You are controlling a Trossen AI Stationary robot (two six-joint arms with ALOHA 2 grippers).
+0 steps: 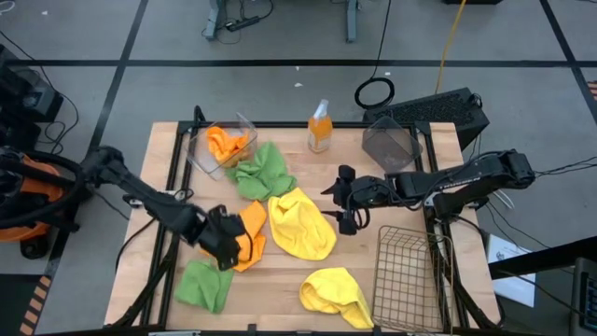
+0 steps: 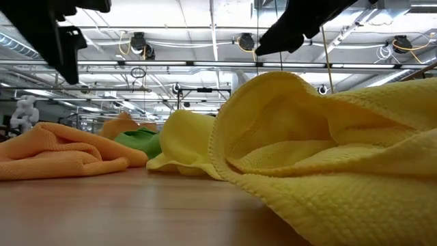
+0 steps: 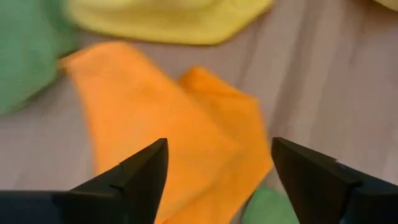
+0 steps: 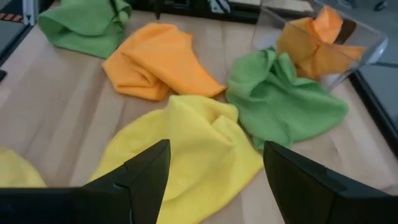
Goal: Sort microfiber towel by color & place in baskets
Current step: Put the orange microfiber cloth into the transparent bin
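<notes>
Overhead and wrist views of a colour-sorting task in progress. The left tool (image 1: 227, 245) hovers over the loose orange towel (image 1: 250, 235) near the middle of the counter's left half, its fingers (image 3: 134, 180) spread wide with nothing between them; the wrist view shows the cloth directly below the gap. The right tool (image 1: 343, 199) waits above the counter's centre, also spread and empty, facing the yellow towel (image 1: 300, 224) that lies there. A second orange towel (image 1: 227, 143) already sits in the clear basket (image 1: 244, 123) at the far left edge. One green towel (image 1: 264, 171) lies against that basket's near side; the other green towel (image 1: 204, 284) rests by the near left corner. A second yellow towel (image 1: 336, 296) lies at the near edge, beside the wire mesh basket (image 1: 406, 278) at the near right corner. The dark basket (image 1: 392, 147) stands at the far right. An orange spray bottle (image 1: 320, 127) stands at the far edge, not part of the sort.

Handling: the cloths appear light, limp and non-slippery; they should crumple and drape when lifted. A pinch on a raised fold or ridge of the orange towel, such as its central crease, seems the surest hold, since flat areas offer the fingers little to close on.
</notes>
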